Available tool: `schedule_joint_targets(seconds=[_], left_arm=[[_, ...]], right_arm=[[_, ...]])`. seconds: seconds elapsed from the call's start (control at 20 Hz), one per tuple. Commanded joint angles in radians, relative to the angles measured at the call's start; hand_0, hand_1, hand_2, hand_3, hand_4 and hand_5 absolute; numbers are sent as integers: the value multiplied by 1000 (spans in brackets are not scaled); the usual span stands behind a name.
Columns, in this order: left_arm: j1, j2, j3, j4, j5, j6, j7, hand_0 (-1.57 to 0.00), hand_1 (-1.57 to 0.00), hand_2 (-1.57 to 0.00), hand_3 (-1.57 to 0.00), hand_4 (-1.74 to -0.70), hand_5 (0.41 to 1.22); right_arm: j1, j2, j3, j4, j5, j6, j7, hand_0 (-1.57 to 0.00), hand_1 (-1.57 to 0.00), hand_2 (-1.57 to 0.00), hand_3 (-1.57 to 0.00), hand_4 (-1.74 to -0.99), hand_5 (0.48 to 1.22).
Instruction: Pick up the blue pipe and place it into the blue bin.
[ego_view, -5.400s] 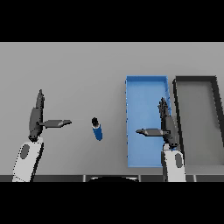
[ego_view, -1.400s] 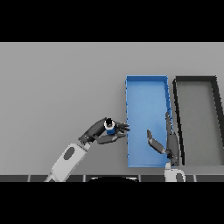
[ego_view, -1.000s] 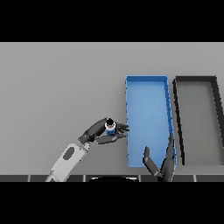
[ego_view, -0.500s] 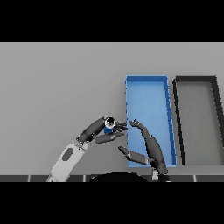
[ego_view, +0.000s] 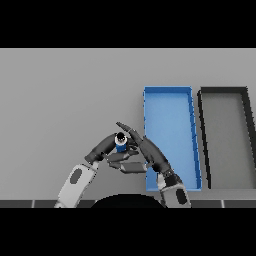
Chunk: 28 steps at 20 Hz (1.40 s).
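The blue pipe is upright, its ring-shaped end facing up, just left of the blue bin. My left hand comes in from the lower left and its fingers are curled round the pipe. My right hand comes up from the lower edge and reaches left to the pipe. Its fingers are straight and lie against the pipe's right side, with the thumb below it. Whether the pipe rests on the table or is lifted I cannot tell.
A dark grey bin stands right of the blue bin. The grey table stretches to the left and far side.
My right hand has swung left from over the blue bin to the pipe. My left hand has kept hold of the pipe and barely moved.
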Motion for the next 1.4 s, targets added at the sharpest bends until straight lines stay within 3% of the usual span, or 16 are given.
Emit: schedule_joint_targets(seconds=[0.0, 0.25, 0.4, 0.5, 0.65, 0.8, 0.9, 1.05, 1.35], left_arm=[[-4, -8, 1, -1, 7, -8, 9, -1571, -1571, -1571, -1571, -1465, 1221], [4, -18, 17, -1, -9, -15, 40, -1571, -1571, -1571, -1571, -1469, 1221], [15, -13, 27, -7, -25, -24, 33, -1571, -1571, -1571, -1571, -1465, 1221], [15, -19, 31, -2, -32, -35, 36, -1571, -1571, -1571, -1571, -1517, 1221], [12, -17, 37, -18, -42, -37, 85, -1571, -1571, -1571, -1571, -1622, 1221], [24, -42, 48, -19, -15, -50, 76, -1571, -1571, -1571, -1523, -1677, 1221], [33, -57, 54, -24, 0, -60, 57, -1571, -1571, -1571, -1502, -1699, 1221], [30, -65, 65, -12, -11, -82, 68, -1571, -1571, -1571, -1441, -1718, 1221], [39, -68, 76, -38, -35, -83, 76, -1571, -1571, -1571, -1422, -1731, 1221]], right_arm=[[-43, 4, -13, 15, -6, 13, 17, 1, -2, -52, 1, -1242, 551], [-196, 18, -71, 47, -41, 49, 66, -23, -32, -83, 1, -1186, 521], [-262, 26, -84, 88, -64, 77, 100, -69, -108, -166, -44, -1204, 497], [-284, 24, -96, 105, -74, 87, 100, -323, -362, -377, -242, -1278, 485], [-320, 38, -100, 141, -79, 89, 93, -876, -877, -910, -762, -1467, 518], [-329, 68, -103, 161, -96, 78, 97, -1215, -1215, -1233, -1021, -1581, 650], [-328, 72, -93, 175, -116, 59, 69, -1343, -1343, -1354, -1186, -1628, 856], [-305, 44, -73, 168, -111, 49, 24, -1454, -1454, -1460, -1357, -1680, 1034], [-308, 51, -45, 183, -92, -15, -32, -1540, -1540, -1542, -1515, -1725, 1172]])
